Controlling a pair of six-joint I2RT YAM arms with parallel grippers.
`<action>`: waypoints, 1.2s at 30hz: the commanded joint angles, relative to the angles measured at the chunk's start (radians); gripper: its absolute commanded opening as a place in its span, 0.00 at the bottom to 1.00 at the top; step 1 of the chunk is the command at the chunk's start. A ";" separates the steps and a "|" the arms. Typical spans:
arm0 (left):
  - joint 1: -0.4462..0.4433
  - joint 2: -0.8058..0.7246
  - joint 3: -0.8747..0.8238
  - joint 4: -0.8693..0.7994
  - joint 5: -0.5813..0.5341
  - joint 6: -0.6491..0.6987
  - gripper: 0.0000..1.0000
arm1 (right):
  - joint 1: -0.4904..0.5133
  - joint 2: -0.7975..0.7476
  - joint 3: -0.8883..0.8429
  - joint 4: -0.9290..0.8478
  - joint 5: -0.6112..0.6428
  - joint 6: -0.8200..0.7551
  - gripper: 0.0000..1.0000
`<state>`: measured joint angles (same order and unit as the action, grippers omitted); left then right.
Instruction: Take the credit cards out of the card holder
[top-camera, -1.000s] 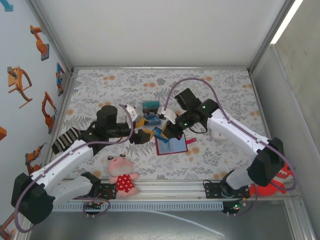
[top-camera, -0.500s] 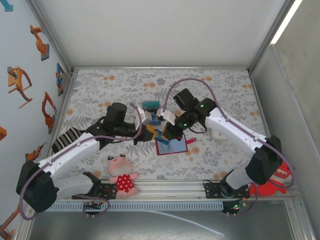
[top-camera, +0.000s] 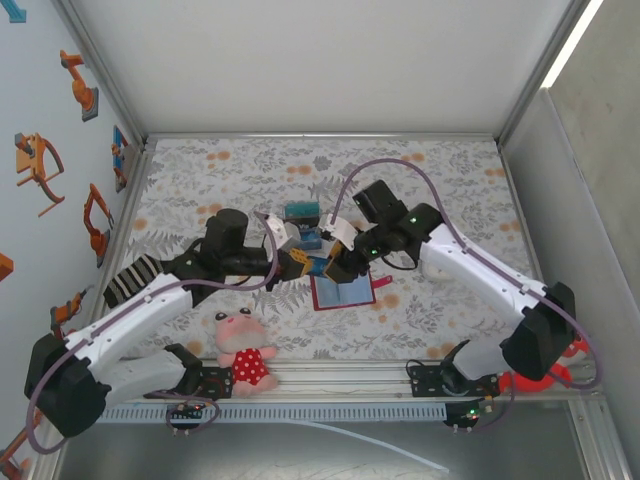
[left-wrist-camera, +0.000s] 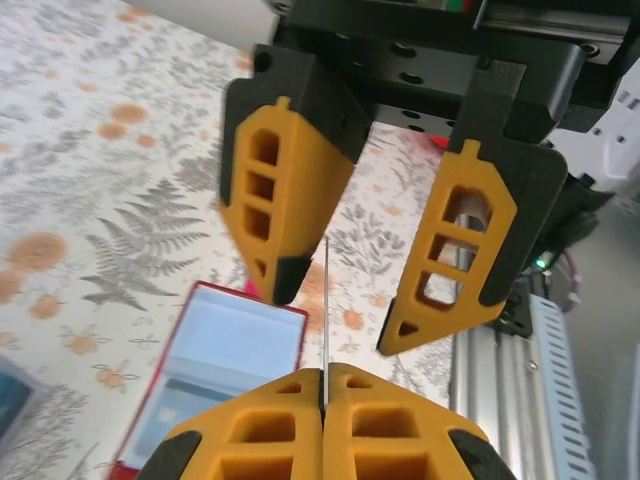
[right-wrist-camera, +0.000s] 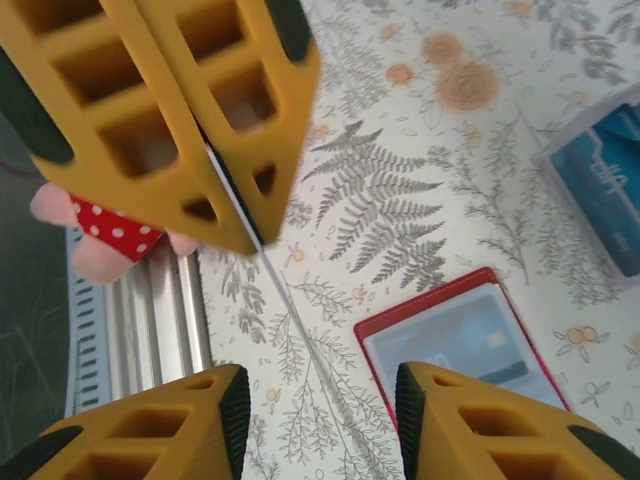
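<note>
The left pincer (left-wrist-camera: 323, 390) clamps a thin card (left-wrist-camera: 326, 300); the right pincer (right-wrist-camera: 320, 385) gapes either side of it, holding nothing; open wallet (top-camera: 345, 291) at 5 o'clock

Credit cards (top-camera: 301, 214) lie behind the card holder (top-camera: 345, 293), plush toy (top-camera: 245, 355) front-left.

The bench (top-camera: 450, 200) is pale grey-white, printed with grey ferns and small orange flowers. The card holder (top-camera: 343, 293) is red with a pale bluish-grey inside, the credit cards (top-camera: 302, 214) are blue and teal, and the fingers (left-wrist-camera: 250, 435) are yellow-orange with black ends. The plush toy (top-camera: 245, 352) is pink, in a red dress with white dots.
</note>
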<state>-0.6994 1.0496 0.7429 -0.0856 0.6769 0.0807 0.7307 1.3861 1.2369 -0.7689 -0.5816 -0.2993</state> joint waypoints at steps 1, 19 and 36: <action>0.001 -0.090 -0.063 0.103 -0.123 -0.082 0.00 | -0.003 -0.079 -0.051 0.113 0.076 0.086 0.45; -0.009 -0.316 -0.266 0.484 -0.349 -0.499 0.00 | -0.045 -0.323 -0.496 1.059 0.004 0.652 0.50; -0.014 -0.238 -0.243 0.635 -0.171 -0.572 0.00 | -0.054 -0.207 -0.459 1.226 -0.189 0.761 0.52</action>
<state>-0.7067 0.8143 0.4877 0.4892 0.4580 -0.4713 0.6857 1.1732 0.7475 0.3820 -0.7193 0.4255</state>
